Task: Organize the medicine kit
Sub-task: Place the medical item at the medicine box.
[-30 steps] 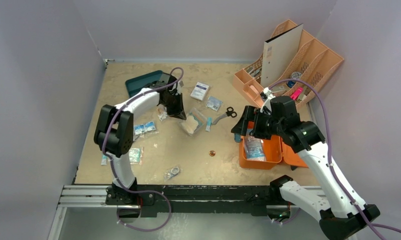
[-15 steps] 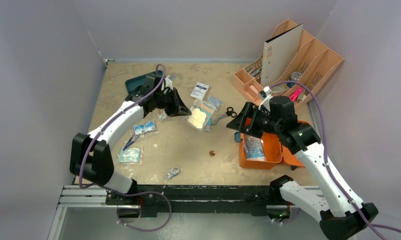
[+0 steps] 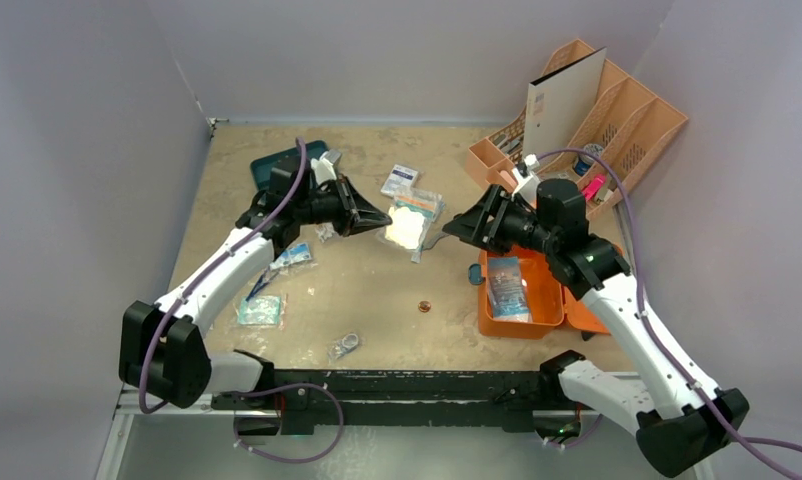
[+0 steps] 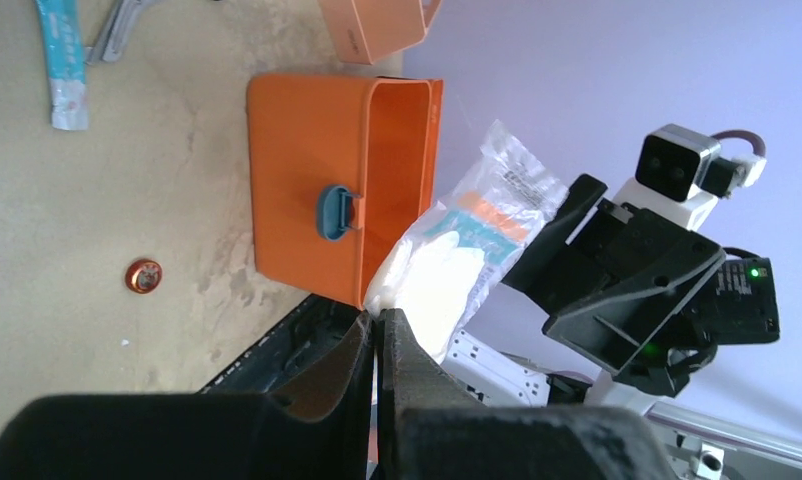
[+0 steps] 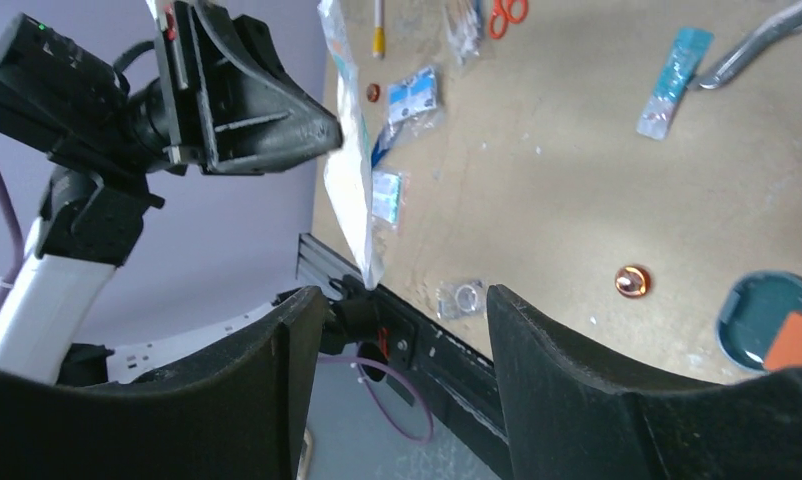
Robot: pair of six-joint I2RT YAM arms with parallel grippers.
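The medicine kit (image 3: 518,328) is an orange case lying open at the right, with a blue packet (image 3: 506,287) inside; the left wrist view shows its wall and latch (image 4: 317,205). My left gripper (image 3: 382,217) is shut on the edge of a clear plastic bag of white pads (image 3: 409,222), held in the air over the table's middle. The bag (image 4: 447,255) sticks out past the closed left gripper (image 4: 380,325). My right gripper (image 3: 455,228) faces the bag from the right, open, with the bag's lower corner (image 5: 362,245) just above its gap (image 5: 407,300).
A peach desk organizer (image 3: 617,115) stands at the back right and a dark teal tray (image 3: 277,165) at the back left. A small white box (image 3: 400,180), several blue packets (image 3: 260,310), a bagged ring (image 3: 345,346) and a copper coin (image 3: 424,306) lie around.
My left arm stretched right and carried the bag up toward the right gripper. The right gripper swung left to meet it, and its jaws have narrowed.
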